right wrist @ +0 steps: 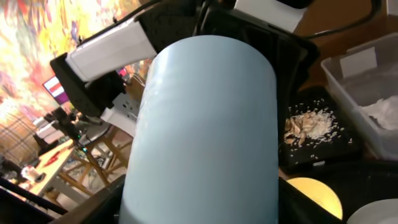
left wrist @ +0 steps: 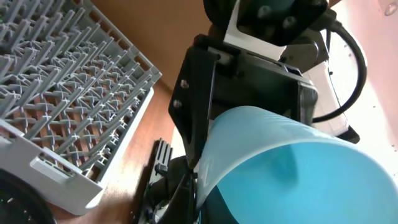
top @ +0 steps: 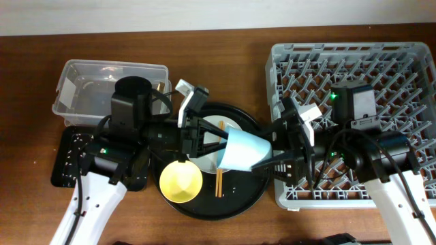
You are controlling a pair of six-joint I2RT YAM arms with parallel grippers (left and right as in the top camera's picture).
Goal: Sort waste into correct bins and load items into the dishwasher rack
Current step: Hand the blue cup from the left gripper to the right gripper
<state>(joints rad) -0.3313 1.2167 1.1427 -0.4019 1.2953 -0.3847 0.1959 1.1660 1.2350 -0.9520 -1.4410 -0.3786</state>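
light-blue cup [top: 242, 151] is in the air over the big round black tray [top: 235, 207], lying on its side between the two grippers. its mouth faces the left arm and its base points toward the dishwasher rack [top: 381, 61].

right gripper [top: 264, 151]: jaws part-open to the width of the cup, one finger on each side of the wall near the base, closing but not yet holding the cup. in the right wrist view the pale blue wall [right wrist: 205, 137] fills most of the frame, with dark shapes at both lower sides.

left gripper [top: 208, 143]: fingertips reach the cup's rim. these jaws are shut, clamped on the rim. the left wrist view looks into the cup's open mouth [left wrist: 298, 168], with the right arm's black housing just behind it.

on the round tray:
- yellow bowl [top: 180, 182], upright, at the near left edge
- brown chopsticks [top: 219, 182], just right of the bowl, partly under the cup
- pale plate [top: 214, 126], mostly hidden under the left gripper

far left:
- clear tub [top: 82, 75] with a white label on its end; a white crumpled napkin [right wrist: 385, 115] lies inside
- shallow black tray [top: 65, 163], just in front of the tub, with beige food scraps [right wrist: 311, 124] scattered in it

the rack stands right of the round tray, touching or nearly touching it. the pegs in view [left wrist: 68, 81] carry nothing.
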